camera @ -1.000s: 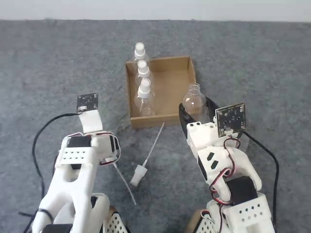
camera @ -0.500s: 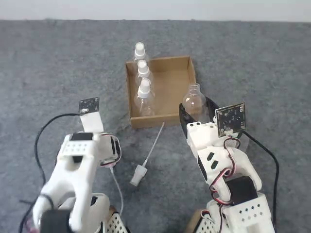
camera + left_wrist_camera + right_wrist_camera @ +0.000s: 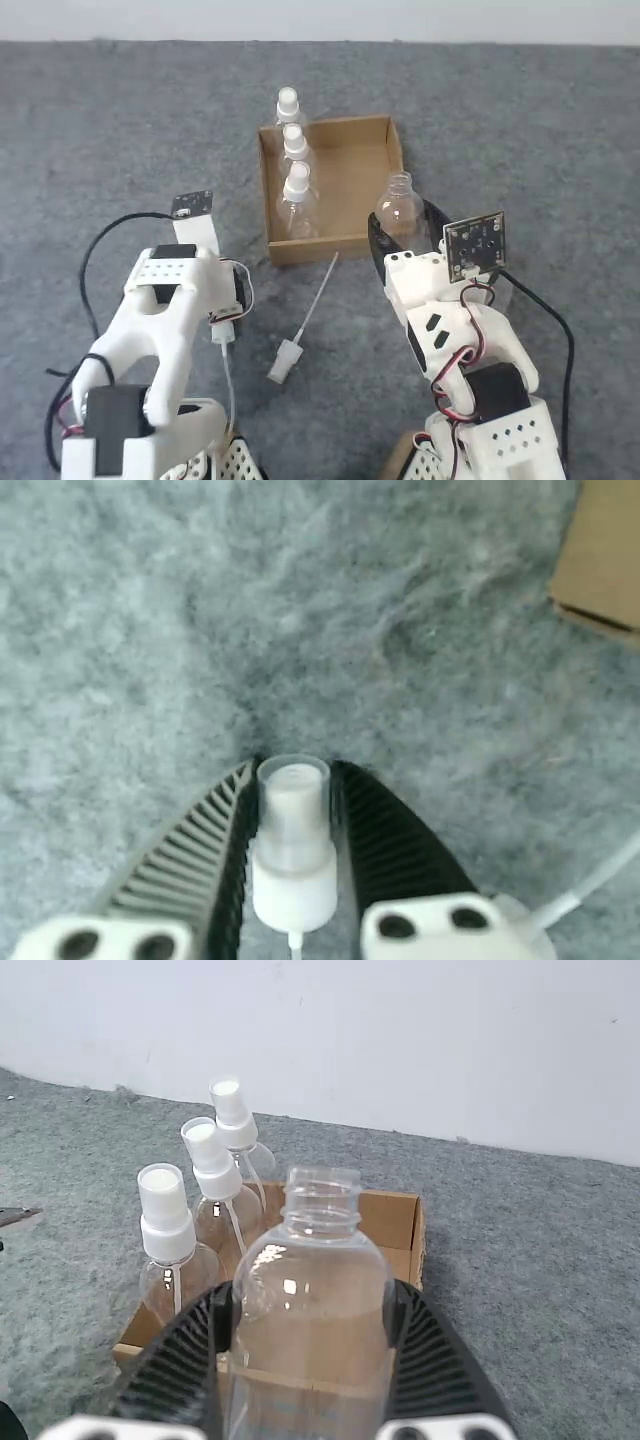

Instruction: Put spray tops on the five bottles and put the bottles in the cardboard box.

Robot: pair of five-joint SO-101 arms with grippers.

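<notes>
l arm (image 3: 165, 300) lifted up, spray top (image 3: 292, 840) pinched btwn jaws.

Four bottles (image 3: 401, 205), two loose tops (image 3: 285, 360)

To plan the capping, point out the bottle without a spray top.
The bottle in the right pincer, beside the cardboard box: its neck is open, while the other three carry white spray tops.

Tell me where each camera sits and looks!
High view: overhead, looking down on white left arm, right arm and brown cardboard box.
Left wrist view: wrist-mounted, faces grey carpet; left gripper clamps white plastic spray top.
Right wrist view: wrist-mounted, faces the box; right gripper clamps clear plastic bottle.
Shared: every view shows the box.
</notes>
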